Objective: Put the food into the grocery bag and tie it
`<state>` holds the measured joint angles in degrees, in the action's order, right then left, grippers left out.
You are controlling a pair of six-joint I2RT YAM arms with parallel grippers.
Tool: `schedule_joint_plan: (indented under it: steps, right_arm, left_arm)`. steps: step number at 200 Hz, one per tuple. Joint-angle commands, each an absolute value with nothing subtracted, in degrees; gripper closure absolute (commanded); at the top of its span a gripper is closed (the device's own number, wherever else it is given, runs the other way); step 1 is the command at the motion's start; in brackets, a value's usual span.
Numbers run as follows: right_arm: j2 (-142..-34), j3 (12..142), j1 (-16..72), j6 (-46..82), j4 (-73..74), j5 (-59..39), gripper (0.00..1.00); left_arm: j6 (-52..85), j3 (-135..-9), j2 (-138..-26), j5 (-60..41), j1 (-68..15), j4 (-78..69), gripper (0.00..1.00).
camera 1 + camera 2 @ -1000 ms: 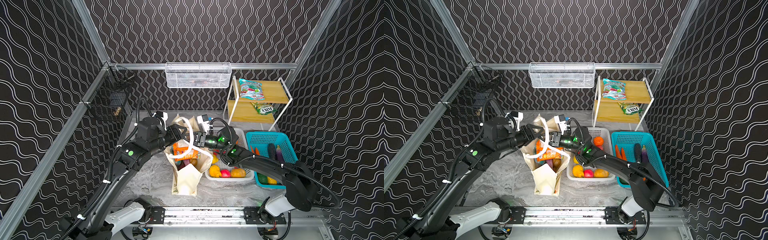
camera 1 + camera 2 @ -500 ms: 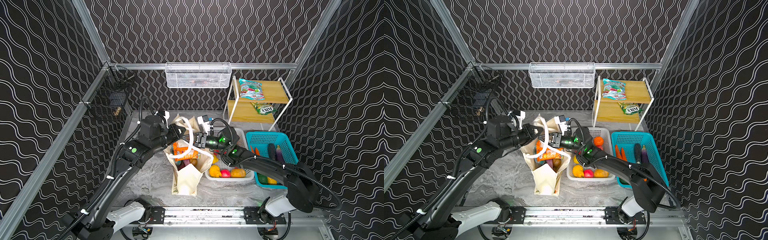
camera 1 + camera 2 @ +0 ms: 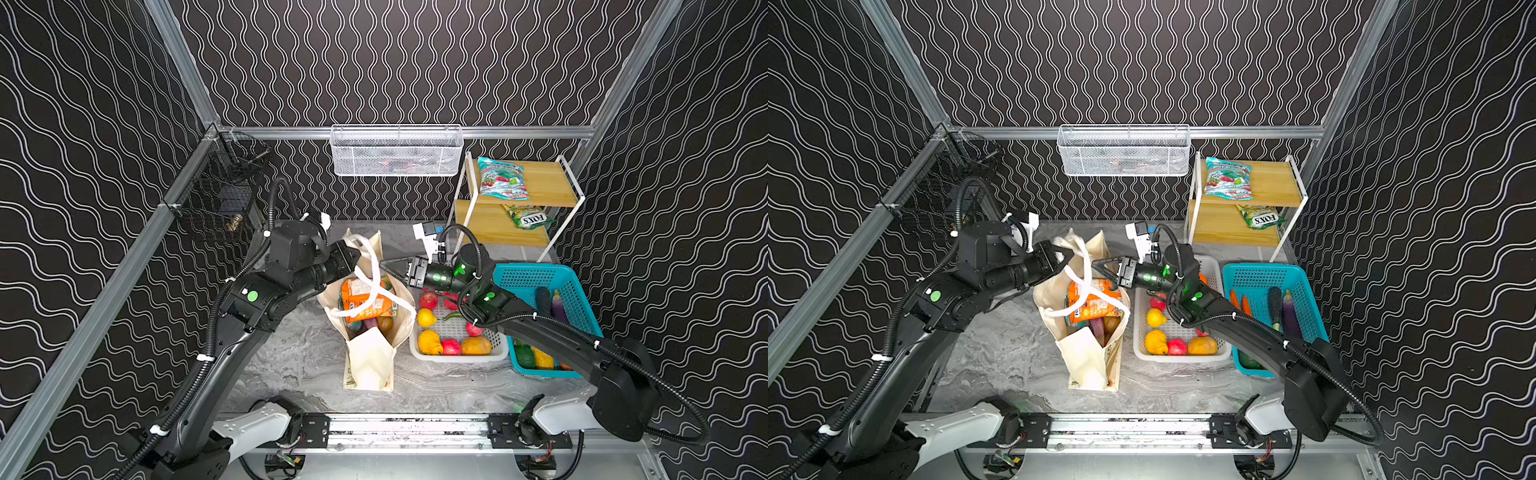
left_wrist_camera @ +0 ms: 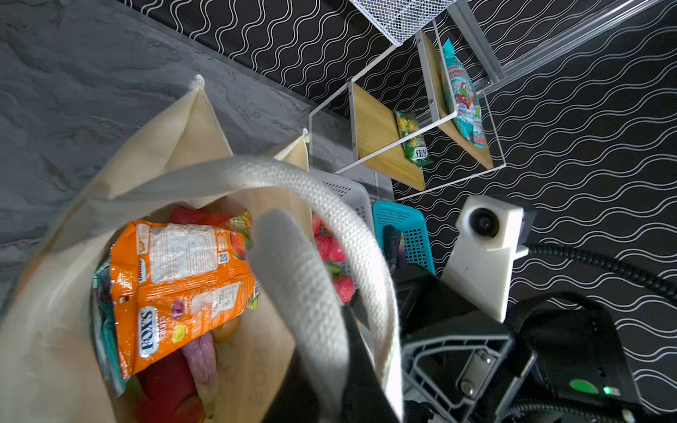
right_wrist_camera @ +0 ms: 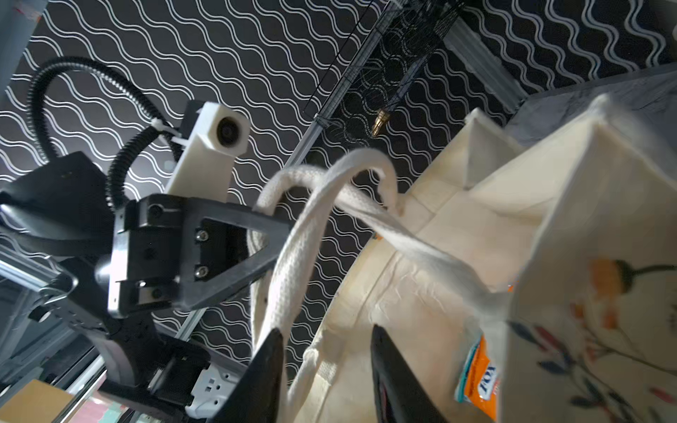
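Grocery bag (image 3: pixel 370 357) stands upright at ctr of the table (image 3: pixel 291 357), its base nearer the front edge. Long axis vertical, mouth open & facing up. Orange FOX'S packet (image 3: pixel 365 301) lies across the mouth on top of other food.

White strap handles (image 3: pixel 376 276) rise over the mouth & cross. Left gripper (image 3: pixel 357 262) is at the bag's left rim, jaws closed on one of them. Right gripper (image 5: pixel 326 329) is at the right rim, facing the left one. Its jaws are apart, w/ a strap passing btwn them close to one jaw.

White basket (image 3: pixel 457 358) w/ fruit sits just right of the bag, and the teal basket (image 3: pixel 536 274) is by the right edge. Wooden rack (image 3: pixel 540 195) stands at the back right corner w/ two packets on it.

Table is grey marbled. Walls are black w/ white wavy lines, and a white mesh bin (image 3: pixel 397 151) hangs on the back rail.
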<state>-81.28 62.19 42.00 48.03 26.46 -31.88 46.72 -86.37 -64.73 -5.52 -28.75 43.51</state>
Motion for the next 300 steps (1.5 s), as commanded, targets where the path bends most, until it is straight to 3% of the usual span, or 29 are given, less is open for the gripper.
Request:
schedule_joint_plan:
  steps: [1, 63, 116, 211, 300]
  right_arm:
    - [-81.7, 65.0, 41.5, 42.2, 19.0, -30.4, 0.64]
    - [-86.9, 70.0, 40.9, 37.1, 12.4, -35.0, 0.83]
    - [-88.9, 71.4, 40.9, 32.9, 10.1, -42.1, 0.86]
    - [-85.5, 60.5, 41.0, 37.3, 27.3, -52.1, 0.82]
    - [-85.7, 55.8, 42.1, 42.1, 38.8, -56.5, 0.66]
  left_arm:
    - [42.0, -89.3, -66.0, -3.3, -28.7, 48.1, 1.00]
    - [37.4, -95.0, -71.7, -6.3, -28.7, 48.7, 1.00]
    - [35.5, -97.2, -74.5, -7.9, -28.7, 47.5, 1.00]
    - [34.4, -100.6, -80.4, -9.5, -28.6, 45.2, 1.00]
    - [34.8, -103.6, -85.0, -11.7, -28.0, 43.6, 1.00]
